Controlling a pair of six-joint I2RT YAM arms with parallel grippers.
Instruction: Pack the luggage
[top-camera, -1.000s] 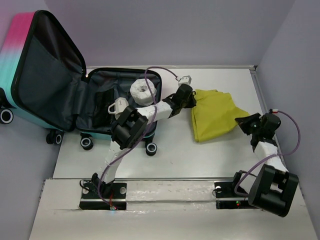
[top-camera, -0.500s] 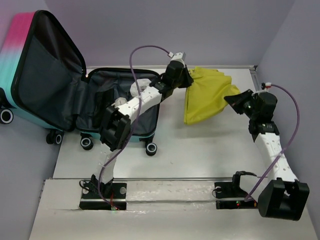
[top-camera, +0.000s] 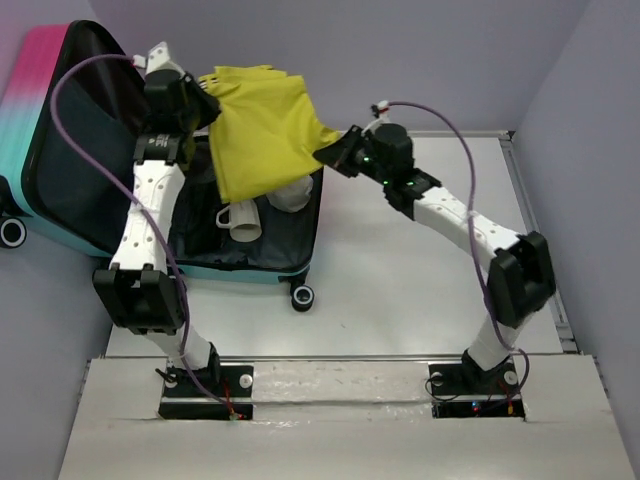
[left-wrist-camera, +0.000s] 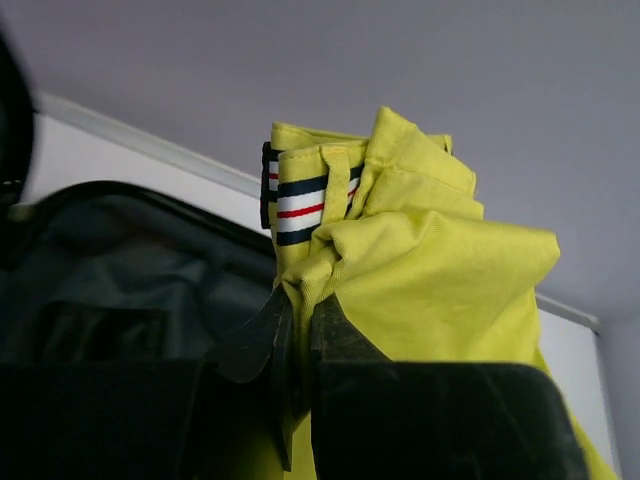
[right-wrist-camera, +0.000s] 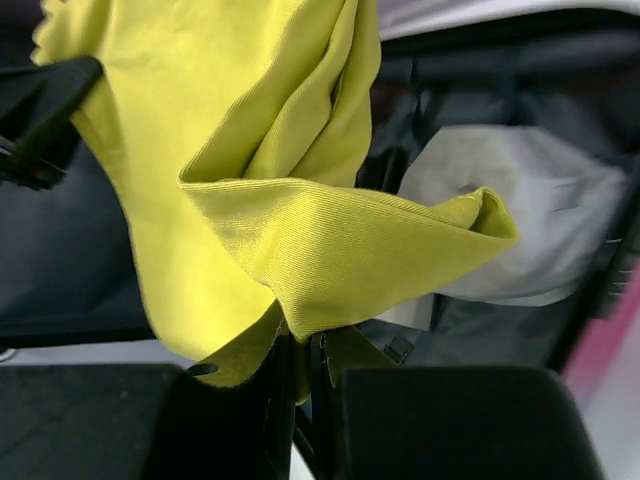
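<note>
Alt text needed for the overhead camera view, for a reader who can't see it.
A yellow garment hangs stretched in the air over an open suitcase, pinched at one end by the left claw and at the other by the right claw. A white mug lies inside the suitcase below it.

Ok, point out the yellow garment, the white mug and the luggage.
yellow garment (top-camera: 262, 130): top external view, middle of the spread cloth.
white mug (top-camera: 246, 226): top external view, its body, inside the case.
luggage (top-camera: 22, 130): top external view, outer shell of the raised lid.
</note>
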